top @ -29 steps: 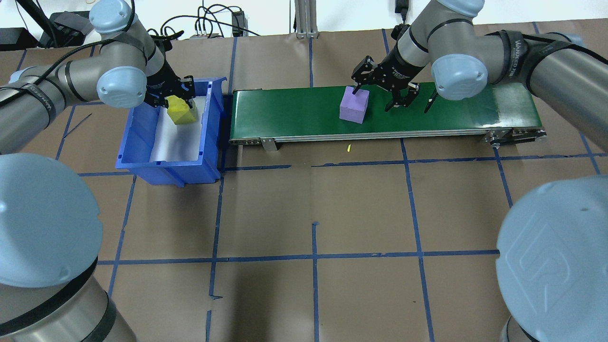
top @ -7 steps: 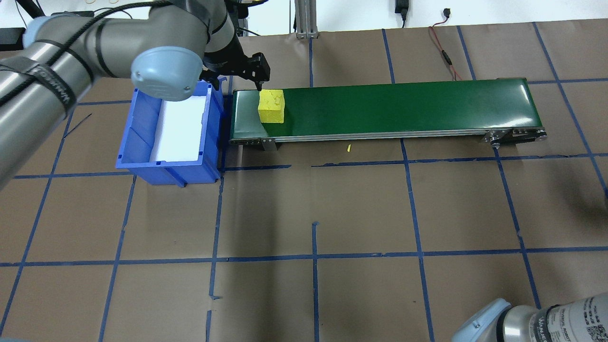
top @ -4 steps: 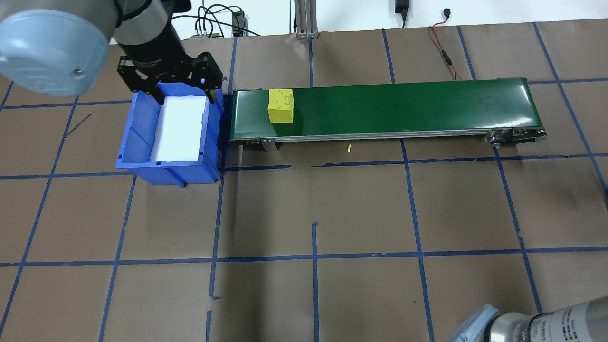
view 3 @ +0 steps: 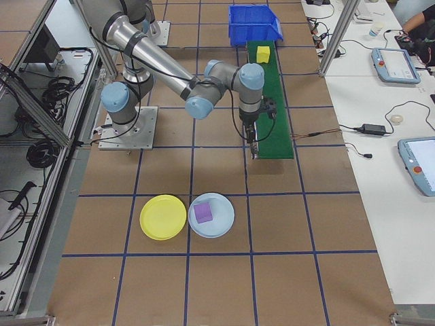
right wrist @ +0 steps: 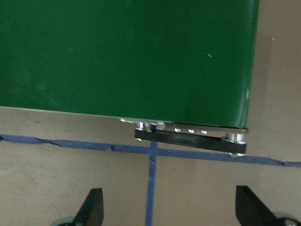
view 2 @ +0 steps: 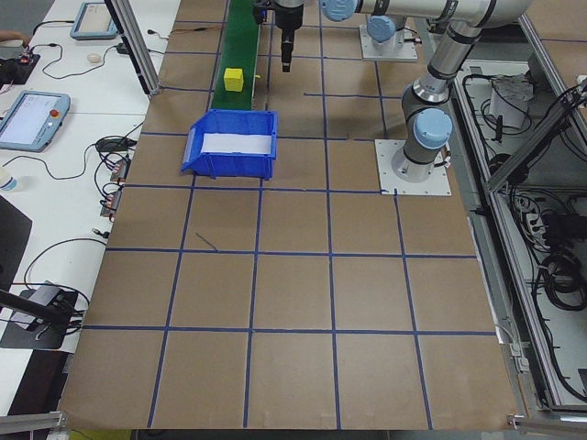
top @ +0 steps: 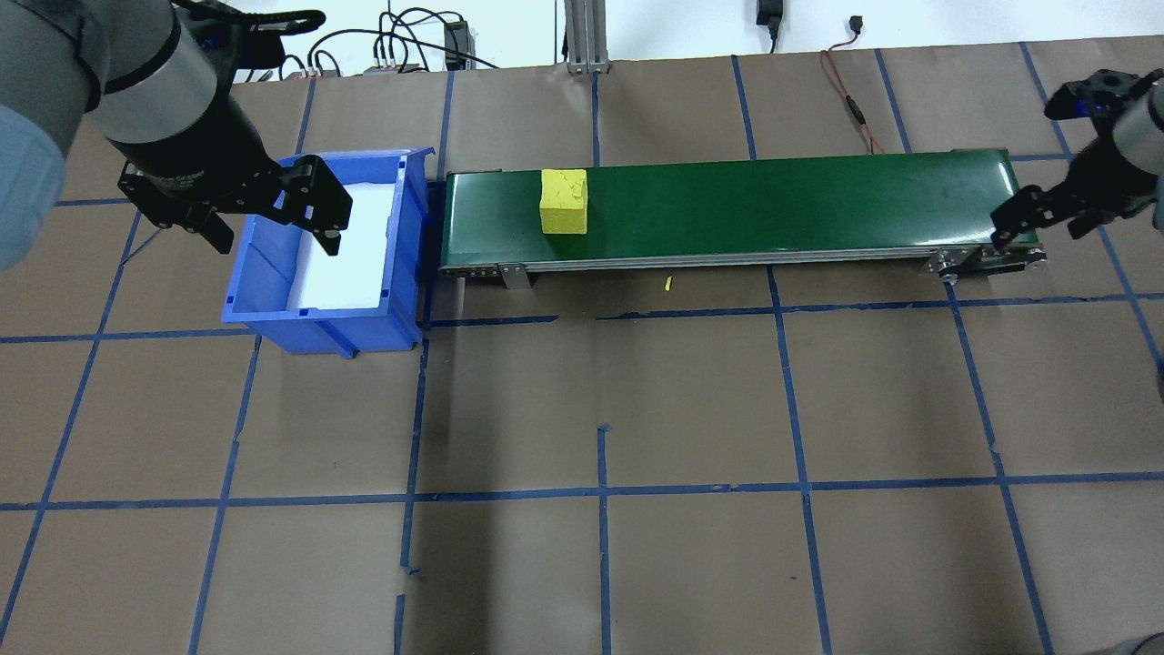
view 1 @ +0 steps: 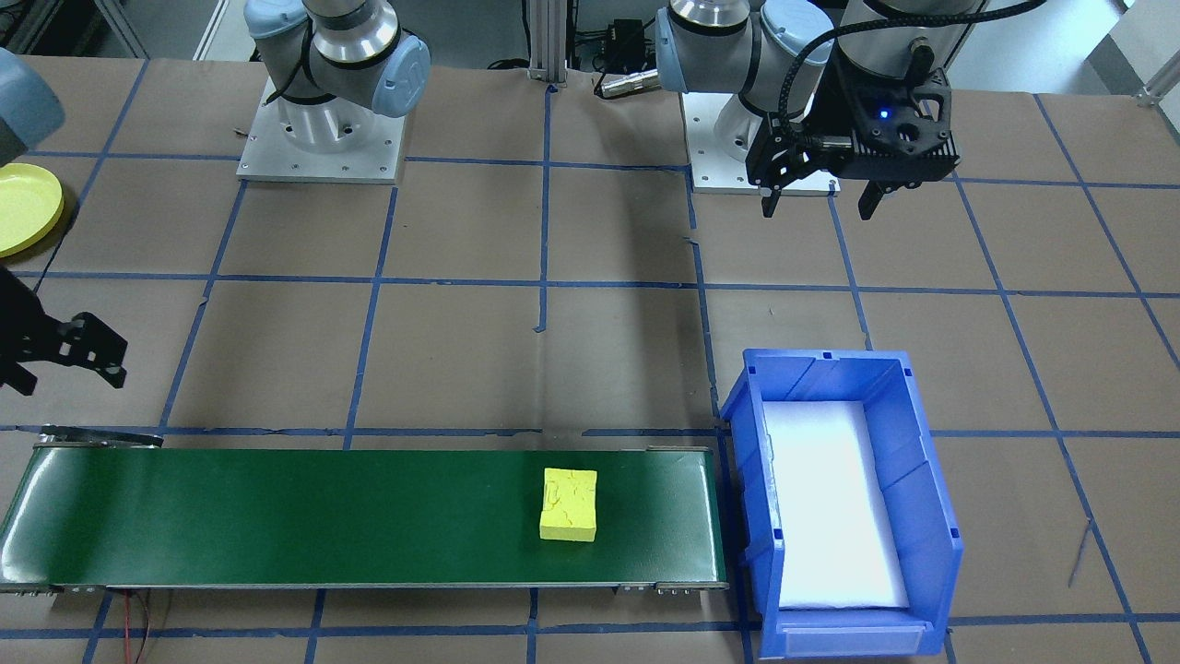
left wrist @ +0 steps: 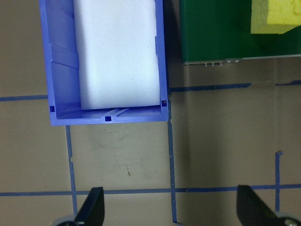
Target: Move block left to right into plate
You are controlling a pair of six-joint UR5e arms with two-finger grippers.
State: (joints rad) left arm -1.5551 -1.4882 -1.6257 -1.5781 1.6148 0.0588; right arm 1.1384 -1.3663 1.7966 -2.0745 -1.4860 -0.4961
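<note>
Blue bin (top: 327,264), green conveyor (top: 773,205)

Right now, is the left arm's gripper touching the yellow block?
Apart. The overhead view shows the left gripper open over the blue bin, the yellow block alone on the belt.

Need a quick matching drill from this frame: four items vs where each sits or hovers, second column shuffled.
1. yellow block
2. purple block
3. left gripper
4. right gripper

A. on the light blue plate
B. over the blue bin
C. on the green conveyor, near the bin end
D. by the conveyor's far end

Pairs: 1-C, 2-A, 3-B, 4-D
</note>
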